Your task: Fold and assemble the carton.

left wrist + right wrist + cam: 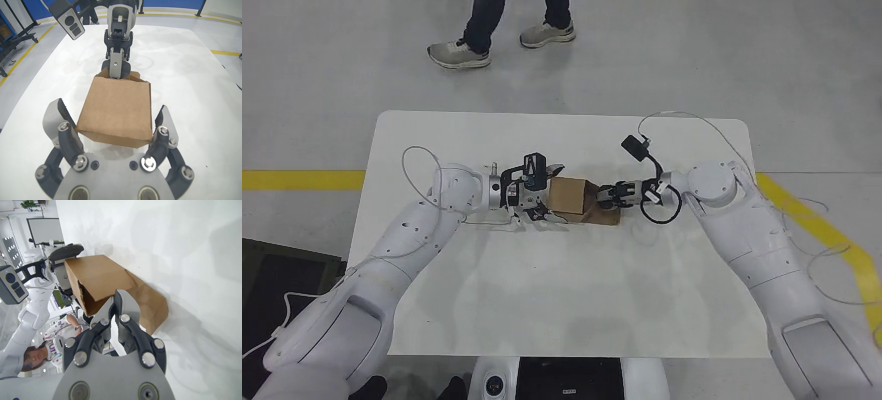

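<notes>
A brown carton is held on its side above the middle of the white table, between both arms. My left gripper spans its closed end, and the fingers press against the two corners. The carton has its open end facing the other arm. There my right gripper is shut on the edge of the upper wall of the carton, with one finger inside the opening. An attached flap sticks out in the air beside it. In the top view my right gripper meets the box from the right and my left gripper from the left.
The white table has bare room on every side of the carton. A loose cable loops over the table by the left arm.
</notes>
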